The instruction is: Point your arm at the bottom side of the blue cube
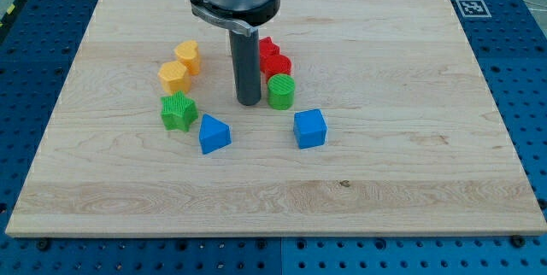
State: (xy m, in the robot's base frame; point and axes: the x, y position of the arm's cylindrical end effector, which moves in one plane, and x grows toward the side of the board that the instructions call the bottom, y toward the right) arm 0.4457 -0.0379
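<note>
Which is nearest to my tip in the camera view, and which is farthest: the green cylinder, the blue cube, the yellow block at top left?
From my tip:
1. Green cylinder, just right.
2. Blue cube, lower right.
3. Yellow block, upper left.

My arm hangs upright, my tip (249, 102) resting on the board.

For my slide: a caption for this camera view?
My tip rests among the blocks, beside the green cylinder, up-left of the blue cube.
</note>
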